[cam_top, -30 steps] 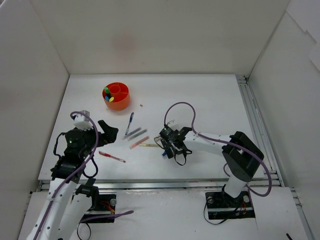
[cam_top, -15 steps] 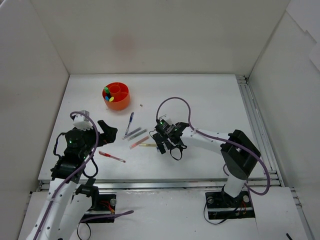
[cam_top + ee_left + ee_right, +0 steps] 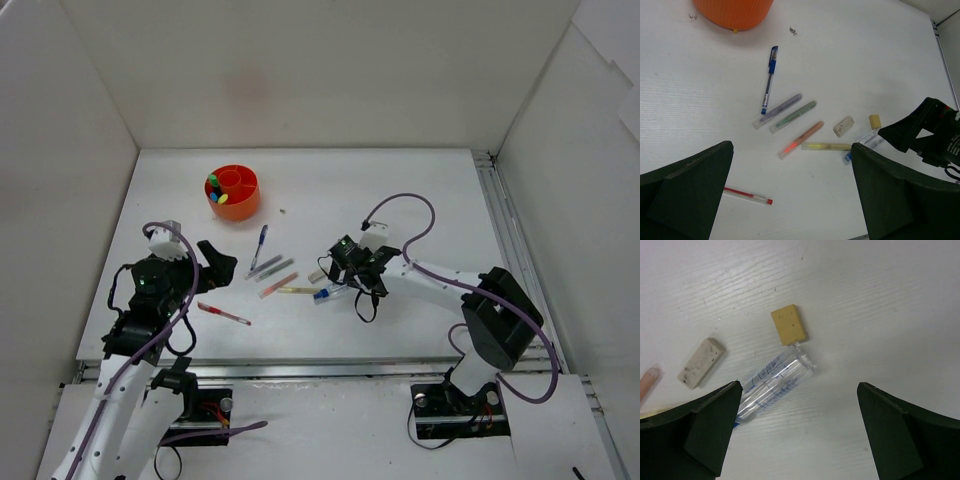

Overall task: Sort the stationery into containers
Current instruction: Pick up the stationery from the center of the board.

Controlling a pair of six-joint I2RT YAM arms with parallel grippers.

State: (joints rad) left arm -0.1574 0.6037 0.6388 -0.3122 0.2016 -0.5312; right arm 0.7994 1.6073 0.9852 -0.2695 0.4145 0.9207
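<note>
The orange organizer (image 3: pixel 232 190) stands at the back left with coloured-cap highlighters (image 3: pixel 214 187) in it; its wall shows in the left wrist view (image 3: pixel 735 10). On the table lie a blue pen (image 3: pixel 260 245), two grey pens (image 3: pixel 270 267), an orange pen (image 3: pixel 278 285), a yellow pen (image 3: pixel 297 290) and a red pen (image 3: pixel 223 313). A clear blue-capped tube (image 3: pixel 772 382) lies beside a beige eraser (image 3: pixel 788 325) and a whitish eraser (image 3: pixel 701 363). My right gripper (image 3: pixel 799 390) is open and empty just above the tube (image 3: pixel 333 294). My left gripper (image 3: pixel 792 160) is open and empty, above the pens.
White walls enclose the table on three sides. A metal rail (image 3: pixel 505 230) runs along the right edge. Small dark specks (image 3: pixel 793 31) lie near the organizer. The right arm's cable (image 3: pixel 400 205) loops above the table.
My right gripper swung left, then moved back and right. The clear tube now lies uncovered on the table by the erasers. The left arm has not moved.
</note>
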